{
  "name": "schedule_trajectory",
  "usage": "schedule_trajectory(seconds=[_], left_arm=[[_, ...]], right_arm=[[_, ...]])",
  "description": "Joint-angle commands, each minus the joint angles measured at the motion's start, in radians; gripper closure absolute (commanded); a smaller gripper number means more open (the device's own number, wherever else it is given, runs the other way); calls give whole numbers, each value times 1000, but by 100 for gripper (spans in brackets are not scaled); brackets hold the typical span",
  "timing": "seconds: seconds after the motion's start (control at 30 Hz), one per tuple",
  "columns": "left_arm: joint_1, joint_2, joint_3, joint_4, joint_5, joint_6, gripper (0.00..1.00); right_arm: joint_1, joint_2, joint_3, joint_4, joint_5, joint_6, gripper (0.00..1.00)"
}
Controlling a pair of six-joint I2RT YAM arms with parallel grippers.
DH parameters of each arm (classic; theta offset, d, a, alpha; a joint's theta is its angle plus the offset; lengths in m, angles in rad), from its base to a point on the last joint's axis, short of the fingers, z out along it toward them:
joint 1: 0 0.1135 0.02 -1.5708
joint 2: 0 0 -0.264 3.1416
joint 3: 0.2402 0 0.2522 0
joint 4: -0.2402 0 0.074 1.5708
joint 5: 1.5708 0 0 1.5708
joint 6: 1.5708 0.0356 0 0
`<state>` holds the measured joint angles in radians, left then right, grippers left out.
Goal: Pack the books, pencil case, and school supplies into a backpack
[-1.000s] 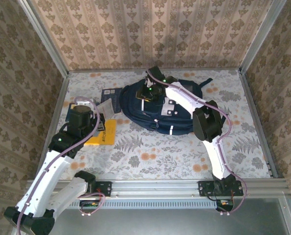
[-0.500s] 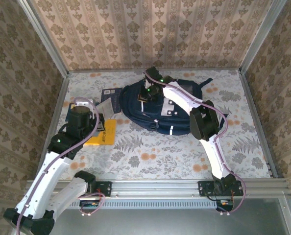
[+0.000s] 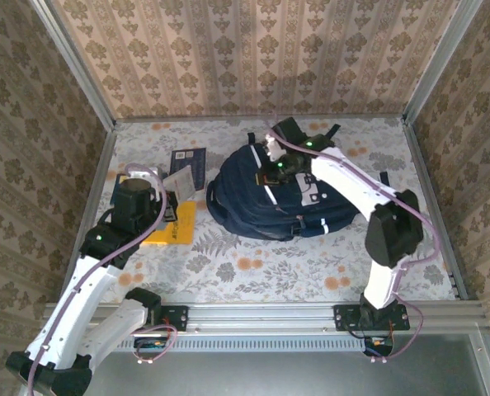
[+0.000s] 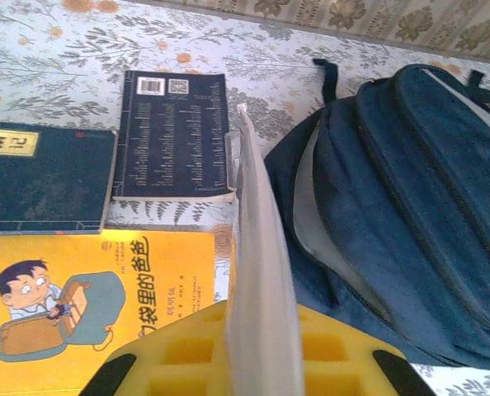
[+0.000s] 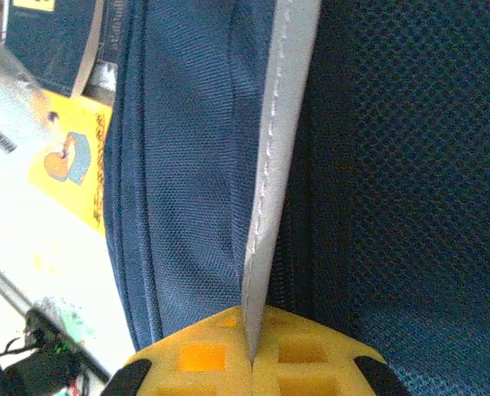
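Note:
The navy backpack (image 3: 286, 198) lies mid-table. My right gripper (image 3: 276, 167) is shut on its grey-white edge strip (image 5: 266, 239), with the pads (image 5: 303, 363) pressed together on it. My left gripper (image 3: 167, 196) is shut on a flat pale pouch (image 4: 257, 272), which looks like the pencil case, held edge-up left of the backpack (image 4: 393, 206). Three books lie flat under it: dark navy with a white grid (image 4: 175, 136), blue with a yellow label (image 4: 43, 177), and orange-yellow with a cartoon (image 4: 88, 289). The school supplies are out of view.
Wallpapered walls and metal rails (image 3: 431, 198) enclose the floral table (image 3: 253, 264). Bare cloth lies in front of the backpack and to its right. The right arm's elbow (image 3: 391, 235) hangs over the table's right side.
My right gripper shut on the backpack's edge strip and pulled it rightward; the backpack shifted and changed shape, and the right elbow swung right. The left arm stayed still with the pouch.

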<state>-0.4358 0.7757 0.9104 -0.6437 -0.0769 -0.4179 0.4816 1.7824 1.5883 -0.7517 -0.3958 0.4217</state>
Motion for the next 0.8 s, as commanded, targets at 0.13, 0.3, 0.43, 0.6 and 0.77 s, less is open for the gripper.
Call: schedule_trajectory(seconds=[0.13,0.3,0.43,0.6,0.77], left_arm=[[20,62,-17,69,191,-56,100],[29,151,-38,178,430,-140,100],[35,169,-86,365,557,-241,100],[32,242,-117,542,673,-359,100],[13,319,-170,704,769,-455,100]], right_arm=[[-114,-198,-157,163,-292,6,100],[-214,-278,-259,325,-533,67,100],[-271,-325,-345,529,-664,198,100],[-274,-329,-344,555,-705,219,100],[-278,-330,-337,549,-710,219,100]])
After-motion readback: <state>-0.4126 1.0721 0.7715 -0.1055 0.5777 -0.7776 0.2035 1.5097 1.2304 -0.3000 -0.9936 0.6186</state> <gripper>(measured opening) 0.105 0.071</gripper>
